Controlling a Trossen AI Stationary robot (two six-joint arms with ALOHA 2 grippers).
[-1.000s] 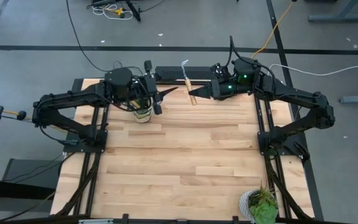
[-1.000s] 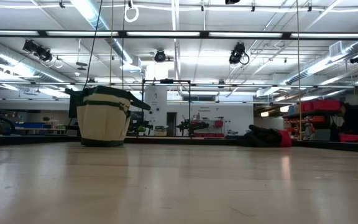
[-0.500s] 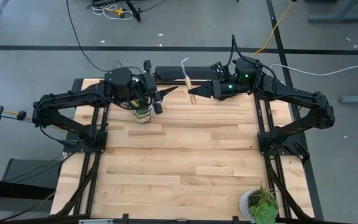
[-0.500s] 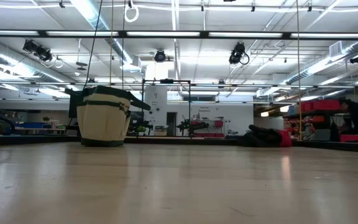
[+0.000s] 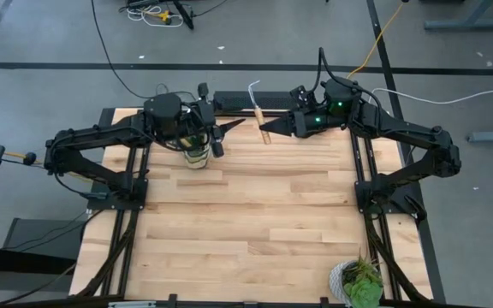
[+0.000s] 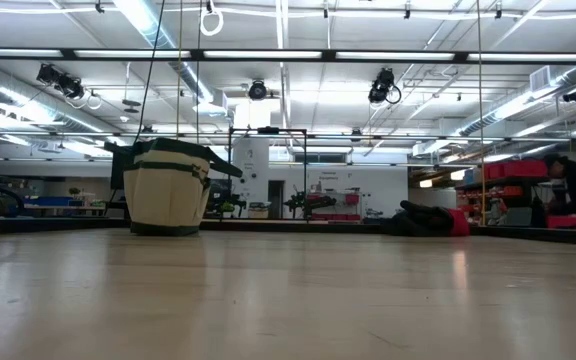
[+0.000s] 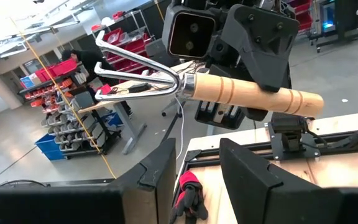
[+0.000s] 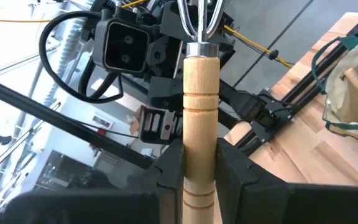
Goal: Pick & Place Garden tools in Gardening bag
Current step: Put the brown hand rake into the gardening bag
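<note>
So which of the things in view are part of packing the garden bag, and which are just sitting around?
Part of the job:
- wooden-handled rake, held in the right gripper
- gardening bag, under the left gripper
- red-and-black gloves on the table

Just lying about:
- potted plant at the table's near corner

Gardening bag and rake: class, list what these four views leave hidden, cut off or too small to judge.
- Gardening bag contents: only partly seen in the right wrist view; the low view sees only its side; in the high view the left arm covers it.
- Rake handle end: cut by the right wrist view's bottom edge.
- Gloves: cut off behind the left gripper fingers.
- Potted plant: cut by the high view's bottom edge.
</note>
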